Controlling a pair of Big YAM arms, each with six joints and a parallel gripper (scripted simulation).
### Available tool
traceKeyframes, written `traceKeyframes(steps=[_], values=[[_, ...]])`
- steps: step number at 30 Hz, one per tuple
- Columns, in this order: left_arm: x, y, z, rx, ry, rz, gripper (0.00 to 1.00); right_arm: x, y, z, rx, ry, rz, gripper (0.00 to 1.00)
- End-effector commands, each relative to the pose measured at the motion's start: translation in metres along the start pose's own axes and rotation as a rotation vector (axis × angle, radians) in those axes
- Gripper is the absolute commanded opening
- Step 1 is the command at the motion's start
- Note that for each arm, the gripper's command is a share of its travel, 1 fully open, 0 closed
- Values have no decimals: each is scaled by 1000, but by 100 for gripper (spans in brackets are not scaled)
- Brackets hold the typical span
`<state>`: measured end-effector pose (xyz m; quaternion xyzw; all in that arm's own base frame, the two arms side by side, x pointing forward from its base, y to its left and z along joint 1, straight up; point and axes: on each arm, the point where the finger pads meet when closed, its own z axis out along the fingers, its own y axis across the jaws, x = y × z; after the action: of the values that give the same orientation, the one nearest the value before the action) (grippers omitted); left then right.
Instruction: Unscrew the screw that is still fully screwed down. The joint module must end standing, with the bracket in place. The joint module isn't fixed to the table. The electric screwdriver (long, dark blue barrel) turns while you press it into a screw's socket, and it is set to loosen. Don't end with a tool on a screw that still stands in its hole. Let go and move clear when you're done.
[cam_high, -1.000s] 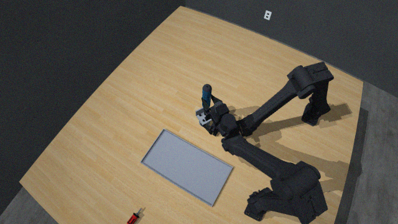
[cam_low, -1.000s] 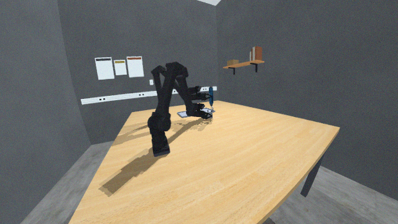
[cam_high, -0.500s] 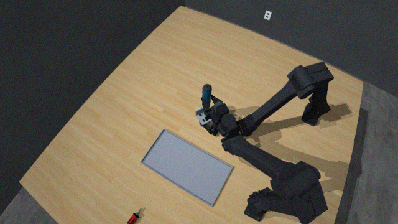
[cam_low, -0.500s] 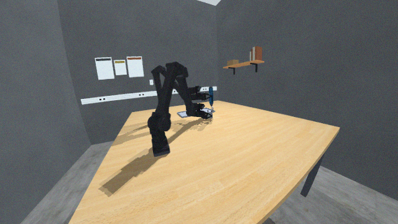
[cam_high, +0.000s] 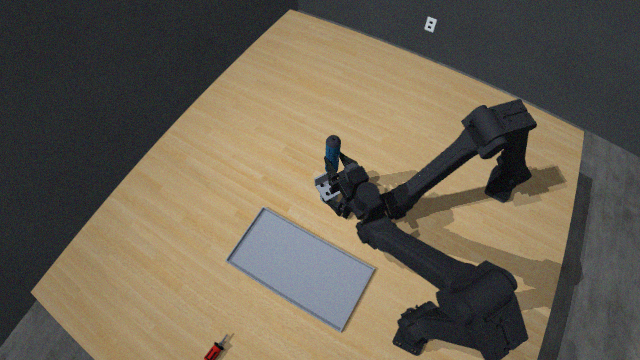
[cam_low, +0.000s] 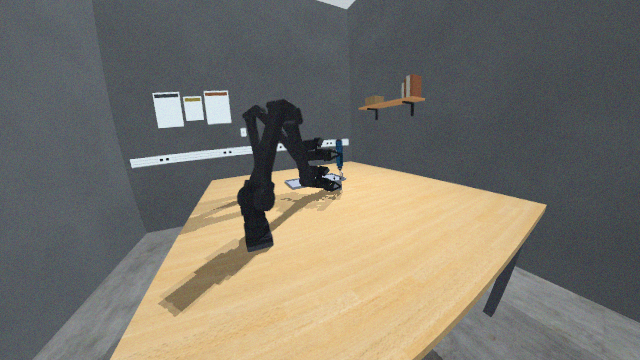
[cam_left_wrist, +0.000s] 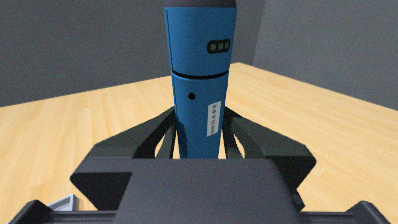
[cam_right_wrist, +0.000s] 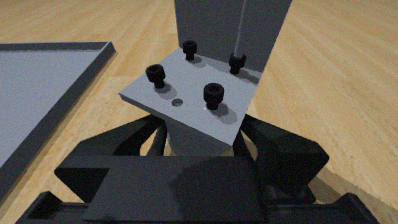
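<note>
My left gripper (cam_high: 336, 168) (cam_left_wrist: 199, 112) is shut on the electric screwdriver (cam_high: 332, 149) (cam_low: 339, 150) (cam_left_wrist: 200, 90), a dark blue barrel held upright. Its thin bit (cam_right_wrist: 242, 27) comes down onto the far right screw (cam_right_wrist: 237, 62). The joint module (cam_right_wrist: 194, 144) stands on the table with its grey bracket (cam_right_wrist: 195, 120) on top. My right gripper (cam_high: 336, 199) (cam_right_wrist: 199, 112) is shut on the module's body from the side. Three other black screws (cam_right_wrist: 189, 48) (cam_right_wrist: 156, 74) (cam_right_wrist: 213, 94) stand raised in the bracket. A small empty hole (cam_right_wrist: 176, 102) shows between them.
A shallow grey tray (cam_high: 300, 267) (cam_right_wrist: 40, 85) lies close beside the module. A small red-handled screwdriver (cam_high: 214, 350) lies at the table's near edge. Both arms reach in from the same side and cross near the module.
</note>
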<state>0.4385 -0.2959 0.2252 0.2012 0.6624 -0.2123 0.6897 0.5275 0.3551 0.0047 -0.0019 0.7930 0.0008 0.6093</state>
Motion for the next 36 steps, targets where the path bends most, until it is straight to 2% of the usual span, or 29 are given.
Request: traceKeyframes(steps=[1, 36], values=[[-35, -2, 15, 5, -60, -15, 42, -2, 8, 9, -4, -9, 12, 59], [-53, -2, 16, 6, -78, -15, 42, -2, 8, 9, -4, -9, 12, 59]])
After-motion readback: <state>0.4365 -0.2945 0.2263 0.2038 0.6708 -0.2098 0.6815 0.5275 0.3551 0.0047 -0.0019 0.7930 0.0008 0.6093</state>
